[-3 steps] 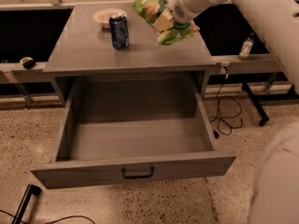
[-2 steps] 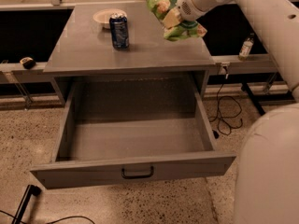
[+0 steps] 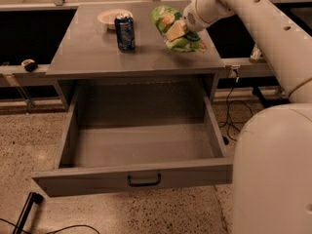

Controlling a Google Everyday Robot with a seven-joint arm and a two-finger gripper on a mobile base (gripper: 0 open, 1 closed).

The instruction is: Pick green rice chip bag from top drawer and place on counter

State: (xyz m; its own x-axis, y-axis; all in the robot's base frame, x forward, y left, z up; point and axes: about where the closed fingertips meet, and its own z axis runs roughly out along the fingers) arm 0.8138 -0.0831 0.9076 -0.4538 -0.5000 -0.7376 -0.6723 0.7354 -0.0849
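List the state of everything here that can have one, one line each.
Drawer: pulled fully open, nothing inside.
Chip bag: out of the drawer, tilted, low over the right side of the counter.
Gripper: above the counter's right side, opening to release the chip bag.
Soda can: upright on the counter.
Dish: right side up, behind the soda can.
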